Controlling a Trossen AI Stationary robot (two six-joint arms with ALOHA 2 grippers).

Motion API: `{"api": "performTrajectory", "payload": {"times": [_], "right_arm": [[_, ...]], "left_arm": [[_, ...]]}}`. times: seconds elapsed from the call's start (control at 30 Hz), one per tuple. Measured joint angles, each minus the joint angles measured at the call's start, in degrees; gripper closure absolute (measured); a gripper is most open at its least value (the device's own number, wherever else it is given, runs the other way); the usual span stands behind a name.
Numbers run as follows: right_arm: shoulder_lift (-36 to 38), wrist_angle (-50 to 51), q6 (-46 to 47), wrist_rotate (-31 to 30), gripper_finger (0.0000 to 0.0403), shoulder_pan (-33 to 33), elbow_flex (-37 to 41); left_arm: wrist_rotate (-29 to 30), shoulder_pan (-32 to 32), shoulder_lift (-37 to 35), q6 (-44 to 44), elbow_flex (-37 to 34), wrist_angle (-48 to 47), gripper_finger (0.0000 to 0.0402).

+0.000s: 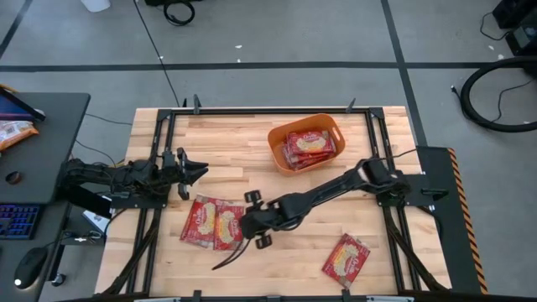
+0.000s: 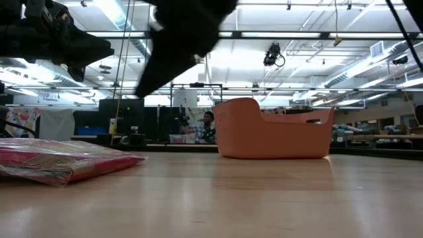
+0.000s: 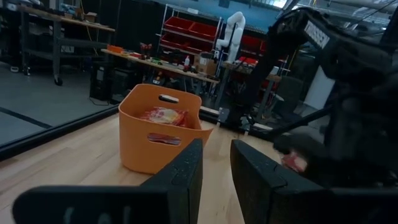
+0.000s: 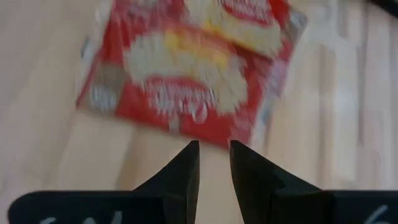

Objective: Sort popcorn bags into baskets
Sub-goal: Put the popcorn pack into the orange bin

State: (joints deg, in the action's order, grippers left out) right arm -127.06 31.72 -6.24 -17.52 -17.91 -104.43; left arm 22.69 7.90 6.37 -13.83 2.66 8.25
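Hovering over the front-left of the table, the right gripper sits at the edge of a pair of popcorn bags; its fingers show only a narrow gap and hold nothing.

The two bags lie flat, side by side and touching or slightly overlapping, long axes running roughly front-to-back with a slight tilt. In the right wrist view the nearest bag lies flat just ahead of the fingertips, printed face up.

A third bag lies alone near the front-right, well apart from the pair, long axis on a diagonal.

The orange basket stands toward the back, right of centre, turned slightly askew. It holds further bags, stacked flat, long axes along the tub's length. Count inside: cannot tell.

The left gripper waits above the table's left edge, pointing toward the basket; its fingers are nearly together, empty.

A person shows in the room behind, low view.
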Motion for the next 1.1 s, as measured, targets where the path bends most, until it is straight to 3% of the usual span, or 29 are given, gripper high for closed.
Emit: {"api": "performTrajectory", "payload": {"times": [0.27, 0.4, 0.53, 0.97, 1.1], "right_arm": [[-8.4, -12.7, -1.5, 3.9, 0.0297, 1.6, -3.7], [-11.0, -19.3, -1.5, 7.3, 0.0279, 2.5, -5.4], [-13.0, -25.8, -3.5, 6.3, 0.0259, 2.8, -6.4], [-19.2, -27.0, -0.8, 5.7, 0.0247, 5.3, -13.9], [-19.2, -22.5, 0.7, 6.7, 0.0247, 6.1, -14.0]], "left_arm": [[-0.7, 0.0, 0.0, -0.9, 0.0, 0.0, 0.0315], [-10.2, 0.0, 0.0, -0.7, 1.9, 0.0, 0.0315], [-18.5, 0.0, 0.0, -0.4, 3.8, 0.1, 0.0315], [-17.4, 0.0, 0.0, -0.4, 4.1, -0.8, 0.0315], [-17.3, 0.0, 0.0, -0.4, 4.1, -1.6, 0.0315]]}}
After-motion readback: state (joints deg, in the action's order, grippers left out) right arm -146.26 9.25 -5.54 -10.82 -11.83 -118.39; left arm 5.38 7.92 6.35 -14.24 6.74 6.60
